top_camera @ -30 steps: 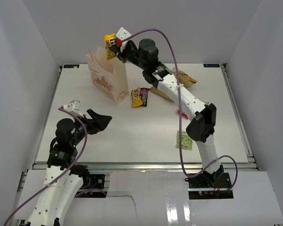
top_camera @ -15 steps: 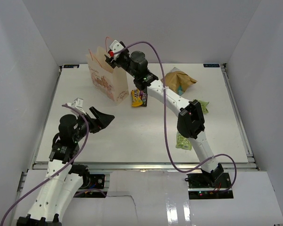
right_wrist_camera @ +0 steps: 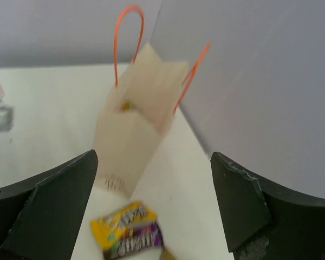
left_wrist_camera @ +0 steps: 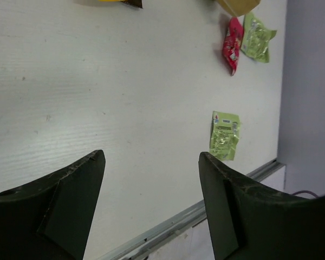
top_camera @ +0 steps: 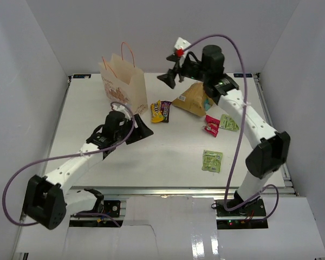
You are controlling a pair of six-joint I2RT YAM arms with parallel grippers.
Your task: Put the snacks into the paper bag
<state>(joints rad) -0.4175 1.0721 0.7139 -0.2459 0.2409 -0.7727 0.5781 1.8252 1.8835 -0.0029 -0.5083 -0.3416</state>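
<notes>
The paper bag (top_camera: 123, 84) stands upright at the far left of the table (top_camera: 81, 124), close to the back wall (top_camera: 151, 38). Its mouth faces up with the handles raised, so anything going in must drop from above. In the right wrist view a fleck of yellow shows inside the mouth (too blurred for me to say what it is).

Just right of the bag's foot, the left gripper (top_camera: 143, 130) hangs low over the table with its jaws apart and nothing between them. It looks across bare tabletop, so I judge it is set for a low reach at a packet.

Next come the yellow and dark brown packets (top_camera: 161, 111), lying flat near the bag.

The right gripper (top_camera: 170, 76) is held high above them, jaws wide and empty, facing the bag's mouth.

The crinkled chip bag (top_camera: 194, 97) lies beneath that arm. It is the bulkiest of the snacks and probably the tightest fit.

Further right, the red packet (top_camera: 211, 125) and green packet (top_camera: 228, 122) touch each other. The light green packet (top_camera: 212, 161) sits alone toward the front rail (left_wrist_camera: 168, 230).

The middle of the table gives me open room. The right-hand packets lie nearer the side wall, and the two arms would crowd each other around the bag.
</notes>
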